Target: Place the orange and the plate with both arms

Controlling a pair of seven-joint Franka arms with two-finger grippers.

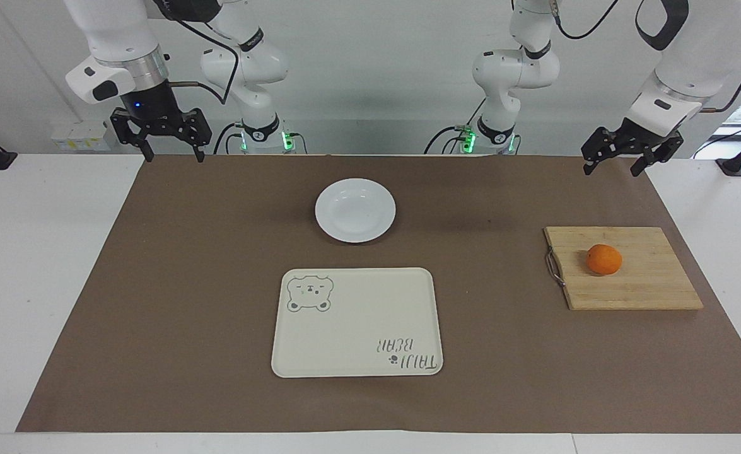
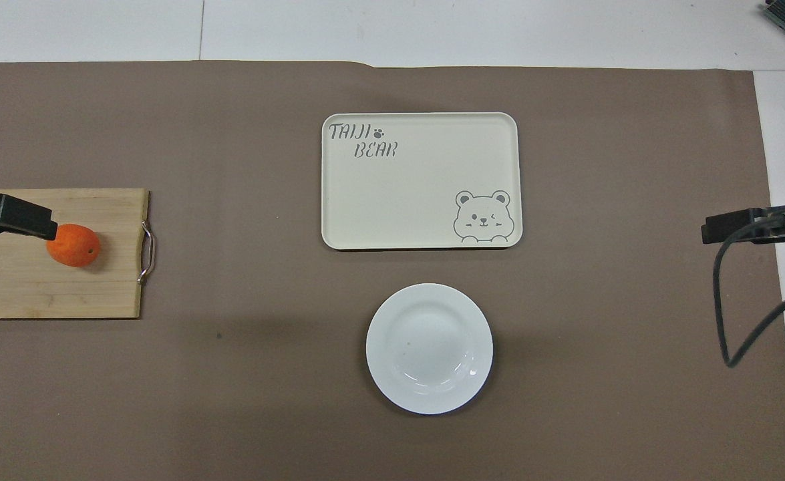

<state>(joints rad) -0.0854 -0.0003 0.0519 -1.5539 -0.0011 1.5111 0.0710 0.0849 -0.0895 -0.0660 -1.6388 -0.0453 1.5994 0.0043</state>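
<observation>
Orange: sits on a wooden cutting board at the left arm's end of the table, free of any grip.
Plate: white, bare, flat on the brown mat, mid-table; nearer to the robots than the tray.
Tray: cream, bear drawing, nothing on it; just beside the plate, not touching.
Left gripper: raised over the middle of the mat's edge at its own end, fingers spread wide, holding nothing; in the overhead view its tip overlaps the orange's edge, but it is well above the board.
Right gripper: up over the middle of the mat's edge at the right arm's end, fingers wide apart, empty.
</observation>
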